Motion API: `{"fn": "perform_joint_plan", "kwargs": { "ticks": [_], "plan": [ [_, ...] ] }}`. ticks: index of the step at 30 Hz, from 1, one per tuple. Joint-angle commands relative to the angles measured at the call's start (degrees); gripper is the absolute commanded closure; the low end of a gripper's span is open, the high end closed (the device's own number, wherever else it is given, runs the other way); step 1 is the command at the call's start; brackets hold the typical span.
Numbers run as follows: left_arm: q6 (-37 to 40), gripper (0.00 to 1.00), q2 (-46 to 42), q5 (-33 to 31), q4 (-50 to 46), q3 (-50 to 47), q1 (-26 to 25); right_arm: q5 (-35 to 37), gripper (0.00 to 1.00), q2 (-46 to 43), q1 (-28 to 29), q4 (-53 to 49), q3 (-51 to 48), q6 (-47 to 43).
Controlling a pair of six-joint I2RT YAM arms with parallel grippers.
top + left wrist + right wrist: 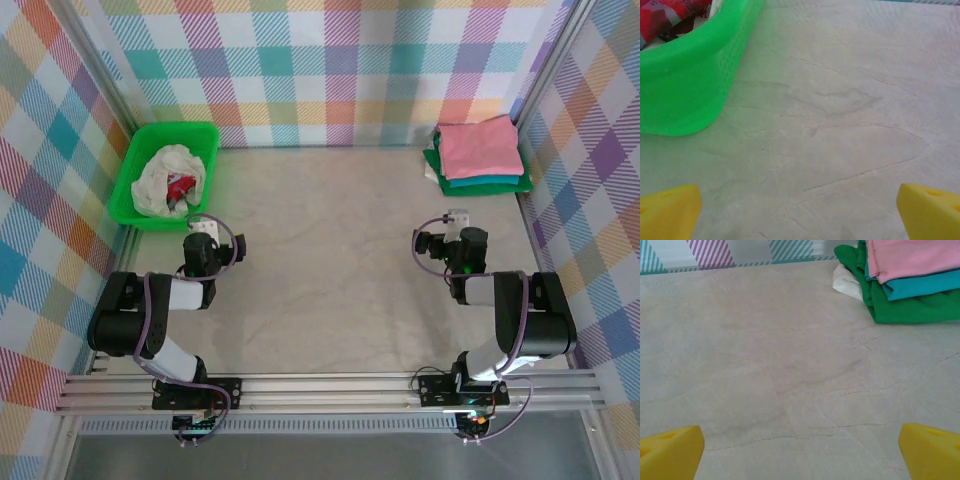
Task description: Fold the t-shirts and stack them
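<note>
End effector L [800, 212], R [800, 452]: splayed, low

1. No words, numbers or signs can be read in any view.
2. The white t-shirt [155, 170] in the green tray [150, 221] has a red and black print [181, 186] (too small and crumpled to tell if it has letters).
3. Up close from the left wrist, the print [665, 17] is just a red and dark blur.

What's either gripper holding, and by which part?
Nothing. Left gripper and right gripper are open over the table; the white t-shirt lies in the green tray.
</note>
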Motion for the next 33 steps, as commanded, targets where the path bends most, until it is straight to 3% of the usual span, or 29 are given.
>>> {"fn": "perform_joint_plan", "kwargs": {
  "ticks": [1,20,22,24,26,28,31,33],
  "plan": [
    [0.2,0.00,0.1,0.6,-0.2,1.4,-0.1,-0.4,0.00,0.3,-0.2,1.4,0.3,-0.1],
    [0.2,0.00,-0.5,1.5,0.3,0.8,0.3,-0.4,0.00,0.1,-0.2,1.7,0.1,0.0],
    [1.0,0.00,-5.7,-1.9,-6.6,1.9,-1.8,1.9,0.00,-2.8,-0.1,0.6,-0.4,0.8],
    [0.2,0.00,-15.3,-5.7,-17.4,4.0,-4.5,6.3,0.00,-12.4,-0.1,-10.1,0.5,3.8],
    [-3.0,0.00,-24.6,-4.1,-22.6,4.1,-5.4,7.7,0.00,-20.3,-0.1,-22.3,3.3,10.0],
    [-5.6,0.00,-31.2,-4.4,-29.3,6.6,-5.3,1.3,0.00,-25.3,0.0,-29.0,6.4,12.8],
    [-8.1,0.00,-31.8,-10.0,-39.9,16.0,-2.7,-1.8,0.04,-25.7,2.8,-37.0,14.1,12.5],
    [-12.7,0.00,-27.1,-8.6,-46.4,24.8,2.2,-0.5,0.06,-22.2,5.0,-45.5,22.1,11.6]
  ]
}}
